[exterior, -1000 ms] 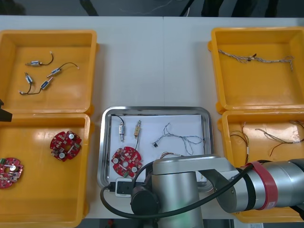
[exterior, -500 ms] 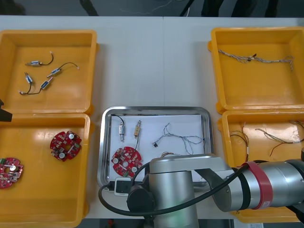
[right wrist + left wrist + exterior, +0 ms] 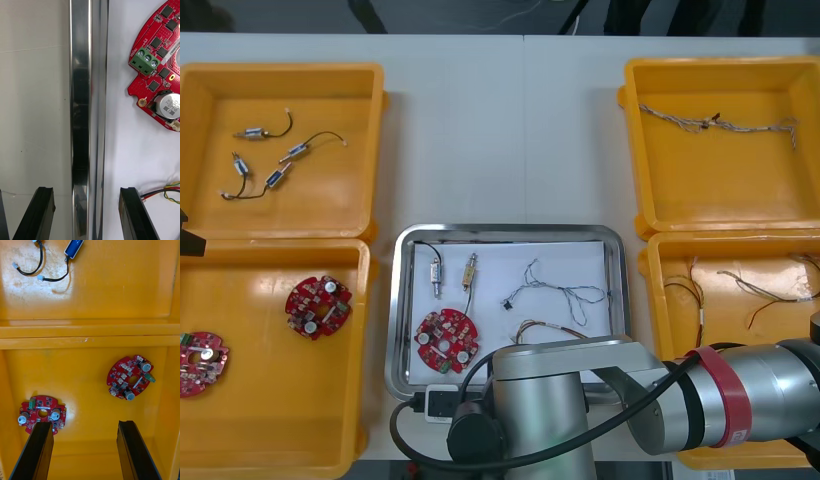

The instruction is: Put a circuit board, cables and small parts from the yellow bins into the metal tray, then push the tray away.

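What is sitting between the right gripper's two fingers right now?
The metal tray's shiny rim, in the right wrist view; the open right gripper straddles it.

The four yellow bins (image 3: pixel 280 75) are showing one plain, even yellow against the pale table (image 3: pixel 500 130), and the metal tray (image 3: pixel 402 300) is shining silver around a white inside. The circuit boards (image 3: pixel 446 338) are standing out red, speckled with black chips, silver caps and a green block. A twisted blue and white cable (image 3: pixel 565 289), a red and yellow cable (image 3: pixel 542 326) and black cables (image 3: pixel 320 136) are adding thin lines of colour.
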